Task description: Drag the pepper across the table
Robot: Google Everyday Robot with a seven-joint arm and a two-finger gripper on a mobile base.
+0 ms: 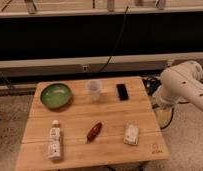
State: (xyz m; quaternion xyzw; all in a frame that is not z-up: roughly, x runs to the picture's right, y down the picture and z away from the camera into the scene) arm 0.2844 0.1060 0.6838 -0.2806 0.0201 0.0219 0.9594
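Not-yet-dragged pepper [94, 131] lying near bench [111, 116] front edge, pincer [164, 111] by right edge, width impossible to tell.

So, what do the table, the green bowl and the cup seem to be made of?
Table: light wood, matte, with visible board seams. Green bowl: probably glazed ceramic or plastic; it has glossy highlights. Cup: likely clear plastic, since the wood shows through it. The gripper is in view, blurred, below the white arm by the table's right edge.
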